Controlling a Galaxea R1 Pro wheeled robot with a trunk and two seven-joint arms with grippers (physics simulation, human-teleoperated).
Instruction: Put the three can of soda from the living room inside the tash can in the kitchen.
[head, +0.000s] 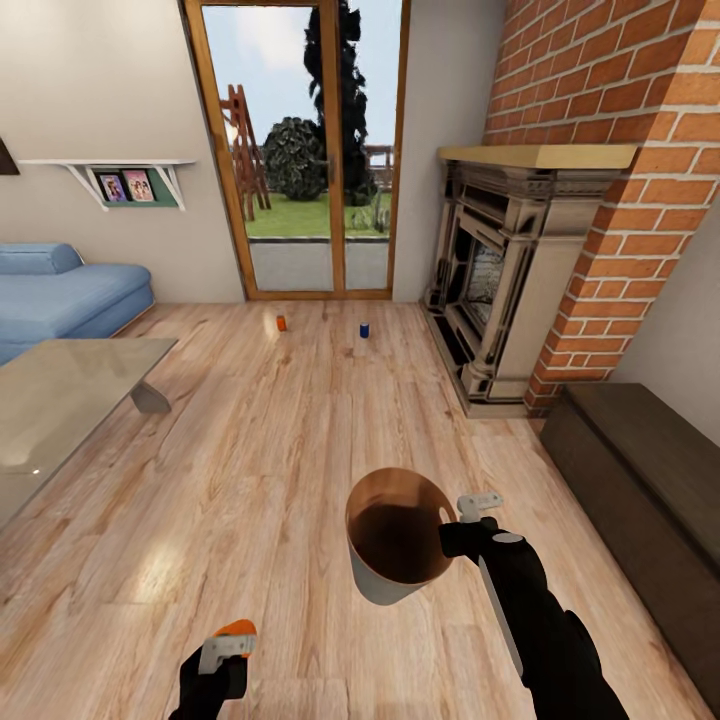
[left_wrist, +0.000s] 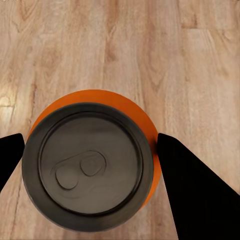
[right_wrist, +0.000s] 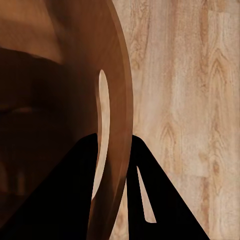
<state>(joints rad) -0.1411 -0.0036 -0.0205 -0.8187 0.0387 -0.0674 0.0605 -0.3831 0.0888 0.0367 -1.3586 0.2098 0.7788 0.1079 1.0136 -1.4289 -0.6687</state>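
Left arm low at the head view's lower left, black forearm reaching forward; left gripper (head: 228, 648) closed around an orange soda can (head: 237, 630), black fingers (left_wrist: 187, 185) pressed on both sides of the can in the left wrist view. Right arm extends forward from lower right, black with a pale stripe; right gripper (head: 452, 527) pinches the tash can (head: 385, 580) rim, one finger inside, one outside.
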